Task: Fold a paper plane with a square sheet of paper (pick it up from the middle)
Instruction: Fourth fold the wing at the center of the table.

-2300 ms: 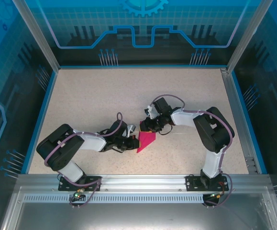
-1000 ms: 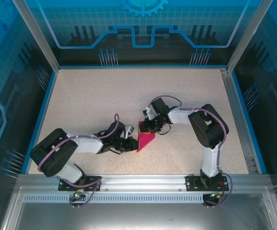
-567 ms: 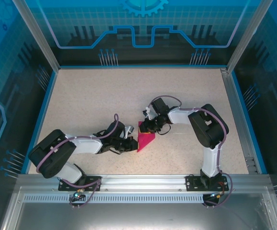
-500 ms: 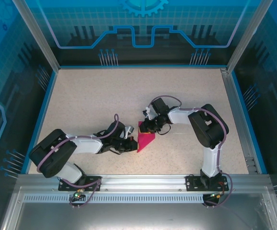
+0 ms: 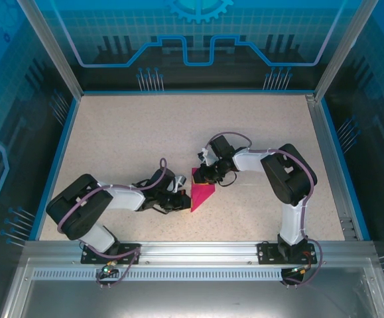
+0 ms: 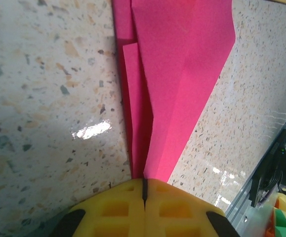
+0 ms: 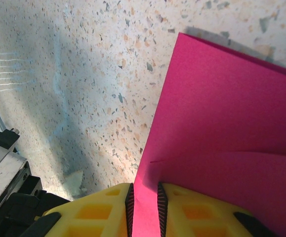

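The folded magenta-pink paper sheet [image 5: 202,193], a creased wedge, lies mid-table on the speckled beige tabletop [image 5: 132,132], with bare surface all round. The left gripper [image 5: 182,201] is clenched on its narrow end. The right gripper [image 5: 203,177] rests on its far part with its 2 yellow fingers part open.

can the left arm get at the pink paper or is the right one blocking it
Yes, it looks so: the left gripper is shut on the pointed end of the paper, and the right gripper rests part open on another part, clear of it.
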Tool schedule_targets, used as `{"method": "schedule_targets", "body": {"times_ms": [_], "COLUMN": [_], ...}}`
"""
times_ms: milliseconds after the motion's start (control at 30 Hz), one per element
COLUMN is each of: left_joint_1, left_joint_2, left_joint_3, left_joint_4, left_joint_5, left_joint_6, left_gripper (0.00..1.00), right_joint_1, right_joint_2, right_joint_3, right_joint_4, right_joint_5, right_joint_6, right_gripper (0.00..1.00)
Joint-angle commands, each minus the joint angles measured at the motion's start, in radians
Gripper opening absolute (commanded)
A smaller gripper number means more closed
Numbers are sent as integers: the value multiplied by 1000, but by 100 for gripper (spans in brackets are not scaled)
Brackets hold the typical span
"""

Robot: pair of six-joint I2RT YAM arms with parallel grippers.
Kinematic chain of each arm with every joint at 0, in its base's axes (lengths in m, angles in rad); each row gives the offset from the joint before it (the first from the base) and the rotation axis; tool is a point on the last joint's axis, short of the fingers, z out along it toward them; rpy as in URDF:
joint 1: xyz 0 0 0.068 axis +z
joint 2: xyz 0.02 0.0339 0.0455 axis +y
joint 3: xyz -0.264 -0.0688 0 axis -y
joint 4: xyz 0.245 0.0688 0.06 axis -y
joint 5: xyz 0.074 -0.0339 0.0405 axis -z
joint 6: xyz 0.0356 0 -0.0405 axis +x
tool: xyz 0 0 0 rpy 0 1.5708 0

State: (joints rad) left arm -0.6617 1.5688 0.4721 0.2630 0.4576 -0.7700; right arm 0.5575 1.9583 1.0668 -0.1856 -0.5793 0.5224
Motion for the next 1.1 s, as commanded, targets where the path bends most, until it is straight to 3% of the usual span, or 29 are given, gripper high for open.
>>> {"method": "schedule_targets", "body": {"times_ms": [0, 433, 533, 833, 1067], "left_joint_1": [-23, -94, -100, -108, -101], "left_joint_2": [60, 13, -9, -157, -311], "left_joint_3": [-9, -16, -25, -19, 88], "left_joint_4": [-185, -322, -334, -432, -494], "left_joint_5": [-22, -65, -68, -76, -113], "left_joint_6": [-23, -27, -38, -37, -16], "left_gripper": [0, 1, 6, 16, 21], "right_joint_1": [10, 10, 11, 12, 13], "right_joint_2": [73, 99, 98, 101, 96], "right_joint_3": [-38, -42, -43, -49, -62], "right_joint_4": [-81, -91, -91, -81, -74], "right_joint_5": [122, 151, 154, 155, 156], "right_joint_6": [-29, -39, -39, -35, -30], "right_gripper": [23, 22, 21, 21, 22]}}
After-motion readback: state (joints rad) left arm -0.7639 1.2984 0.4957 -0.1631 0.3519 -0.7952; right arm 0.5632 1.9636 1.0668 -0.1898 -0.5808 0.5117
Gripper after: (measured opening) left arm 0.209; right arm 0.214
